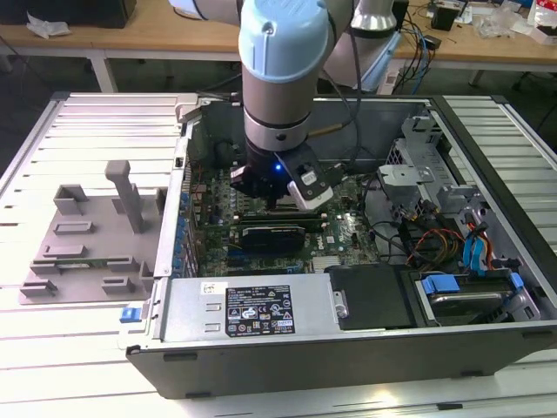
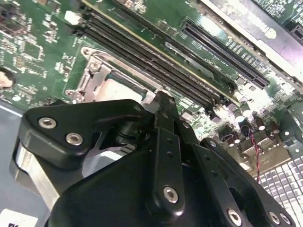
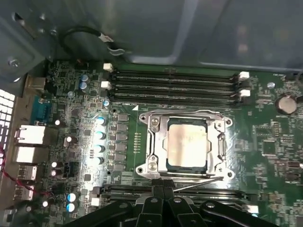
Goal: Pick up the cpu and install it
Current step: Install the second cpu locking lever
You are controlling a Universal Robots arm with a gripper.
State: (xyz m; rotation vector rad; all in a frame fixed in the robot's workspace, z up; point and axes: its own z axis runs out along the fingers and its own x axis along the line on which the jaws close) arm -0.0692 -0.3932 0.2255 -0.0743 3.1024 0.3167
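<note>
The cpu (image 3: 187,144), a pale silvery square chip, lies flat inside the metal-framed socket (image 3: 152,142) on the green motherboard. In the second wrist view a part of the cpu (image 2: 116,90) shows past the black fingers. My gripper (image 3: 163,183) hovers just off the socket's edge, beside the memory slots, with its fingertips pressed together and nothing between them. In the exterior view the gripper (image 1: 274,198) hangs low inside the open computer case (image 1: 348,340), over the board's middle.
A grey slotted tray (image 1: 87,235) lies at the exterior view's left, outside the case. Inside the case are memory slots (image 3: 175,82), a black card (image 1: 274,233), loose cables (image 1: 435,239) and drive bays (image 1: 470,292). The power supply box (image 1: 252,309) borders the near side.
</note>
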